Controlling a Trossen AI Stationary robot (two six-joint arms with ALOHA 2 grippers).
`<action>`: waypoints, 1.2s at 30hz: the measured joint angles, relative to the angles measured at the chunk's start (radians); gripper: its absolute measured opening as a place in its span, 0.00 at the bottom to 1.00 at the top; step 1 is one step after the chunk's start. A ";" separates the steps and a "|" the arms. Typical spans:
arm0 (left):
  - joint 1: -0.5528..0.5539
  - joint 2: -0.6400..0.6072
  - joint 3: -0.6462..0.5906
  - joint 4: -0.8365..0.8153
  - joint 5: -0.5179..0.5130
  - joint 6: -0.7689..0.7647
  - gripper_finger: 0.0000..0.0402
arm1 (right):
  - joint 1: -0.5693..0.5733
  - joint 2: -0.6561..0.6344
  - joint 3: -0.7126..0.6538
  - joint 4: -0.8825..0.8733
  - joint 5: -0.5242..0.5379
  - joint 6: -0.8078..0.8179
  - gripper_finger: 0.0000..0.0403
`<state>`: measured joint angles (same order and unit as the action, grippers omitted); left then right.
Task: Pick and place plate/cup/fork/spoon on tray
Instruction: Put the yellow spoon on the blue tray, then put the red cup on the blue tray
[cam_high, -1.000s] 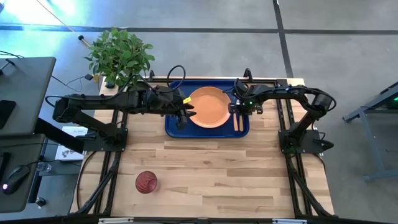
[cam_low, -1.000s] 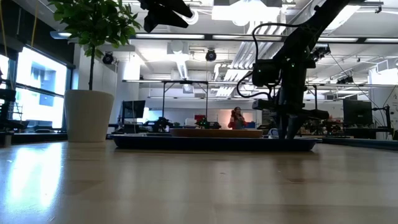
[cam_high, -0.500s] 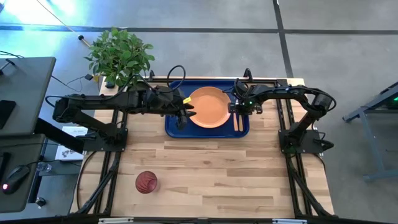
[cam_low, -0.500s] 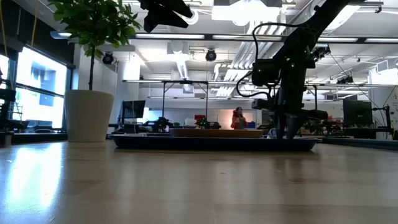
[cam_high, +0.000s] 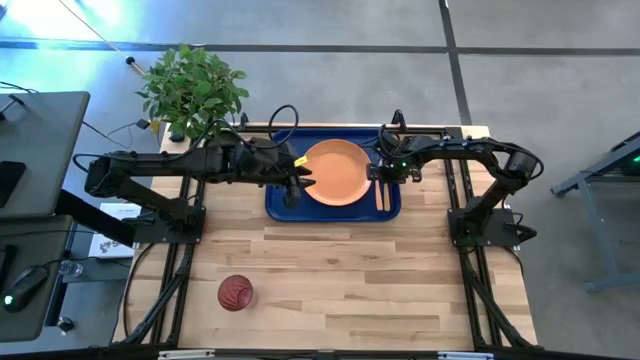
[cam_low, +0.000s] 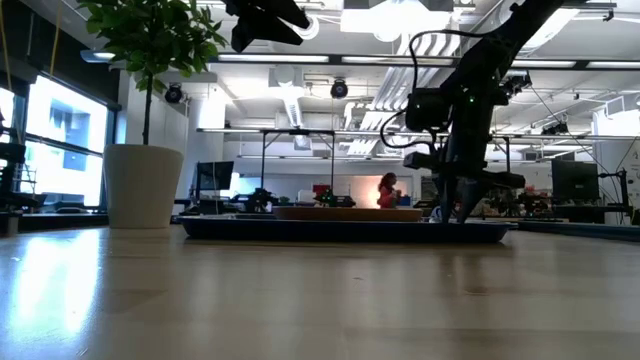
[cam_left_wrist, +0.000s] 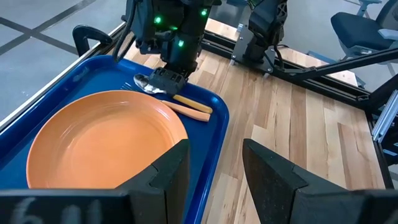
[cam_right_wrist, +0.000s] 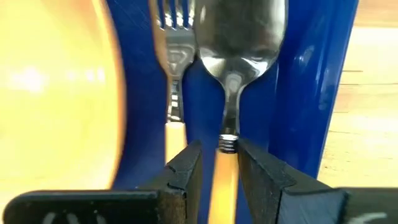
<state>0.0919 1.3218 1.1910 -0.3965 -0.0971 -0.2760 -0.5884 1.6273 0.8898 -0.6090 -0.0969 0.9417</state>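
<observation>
Wooden table carrying tray | right gripper reaching over tray's right side — fingers slightly apart, straddling spoon handle beside fork | left gripper hovering open over tray's left — holding nothing

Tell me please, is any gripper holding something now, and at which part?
The right gripper straddles the spoon at its handle, on the tray. The left gripper holds nothing.

Two dark arms with black looping cables and green indicator lights.
</observation>
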 joint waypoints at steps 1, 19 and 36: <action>0.000 0.000 0.000 0.000 0.000 0.000 0.35 | 0.000 -0.010 0.000 0.000 0.004 0.001 0.23; -0.027 -0.075 0.033 -0.040 0.044 0.143 0.35 | 0.070 -0.293 0.000 0.037 -0.013 0.057 0.23; -0.151 -0.113 0.356 -0.558 0.040 0.122 0.39 | 0.371 -0.444 0.001 0.165 0.229 0.188 0.23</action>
<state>-0.0586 1.2087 1.5470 -0.9545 -0.0567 -0.1542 -0.2173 1.1831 0.8909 -0.4440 0.1322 1.1300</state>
